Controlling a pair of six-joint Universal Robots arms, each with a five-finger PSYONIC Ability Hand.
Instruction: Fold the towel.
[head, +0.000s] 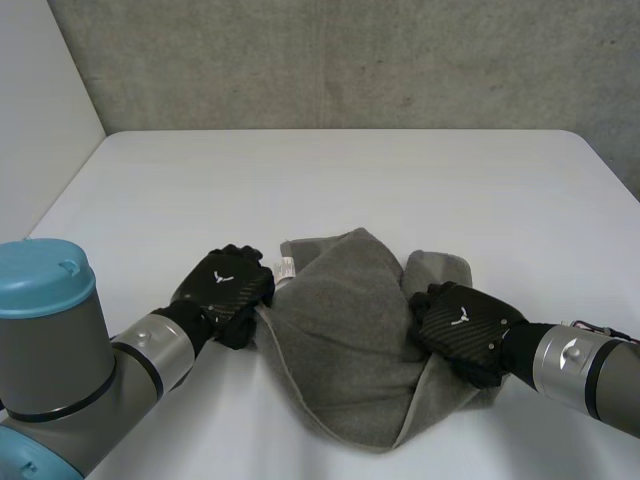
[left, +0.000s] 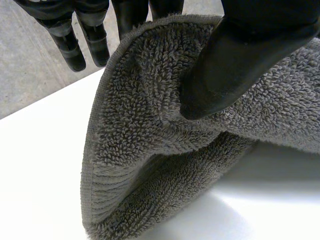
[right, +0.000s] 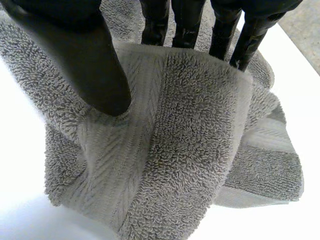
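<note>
Your grey towel (head: 345, 330) lies bunched on the near half of the white table (head: 350, 170), between the two arms, with one corner pointing back toward the robot. Your left hand (head: 228, 285) is at the towel's left edge, just beside a small white label (head: 287, 268). In the left wrist view its thumb (left: 235, 65) presses on the terry face and its fingers (left: 70, 45) go behind the hemmed edge, so it's pinching the cloth, and that edge is raised off the table. Your right hand (head: 462, 325) is on the towel's right edge, where the cloth is folded up beside it. In the right wrist view the thumb (right: 95, 70) sits on a fold with the fingers (right: 225, 35) behind it, so this hand is pinching too, and the cloth drapes below the palm. A concrete wall (head: 350, 60) stands behind the table.
</note>
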